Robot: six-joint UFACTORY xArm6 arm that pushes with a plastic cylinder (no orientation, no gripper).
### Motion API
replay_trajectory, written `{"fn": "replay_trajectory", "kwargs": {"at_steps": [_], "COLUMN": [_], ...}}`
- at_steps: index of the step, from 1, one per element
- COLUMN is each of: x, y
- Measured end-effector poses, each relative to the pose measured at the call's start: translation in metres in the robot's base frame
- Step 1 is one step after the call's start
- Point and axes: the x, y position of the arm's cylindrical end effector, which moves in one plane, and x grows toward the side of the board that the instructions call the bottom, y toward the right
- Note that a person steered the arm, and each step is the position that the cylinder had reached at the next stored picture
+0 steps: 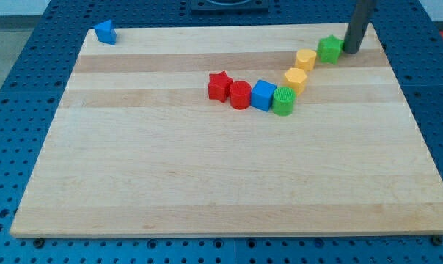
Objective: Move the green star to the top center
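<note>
The green star [329, 49] lies near the view's top right of the wooden board [207, 176]. My tip [350, 50] stands just to the star's right, touching or nearly touching it. A yellow block [306, 59] sits right against the star's left side. A second yellow block [296, 78] lies just below that one.
A chain of blocks runs down and left from the star: a green cylinder [284, 101], a blue cube [263, 95], a red cylinder [240, 94] and a red star [219, 86]. A blue triangular block [105, 32] sits at the board's top left corner.
</note>
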Motion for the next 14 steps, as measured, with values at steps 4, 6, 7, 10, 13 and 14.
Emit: {"fn": "replay_trajectory", "kwargs": {"at_steps": [4, 6, 7, 10, 13, 14], "x": [0.005, 0.003, -0.02, -0.035, 0.002, 0.002], "y": [-0.067, -0.121, -0.129, -0.212, -0.24, -0.272]}}
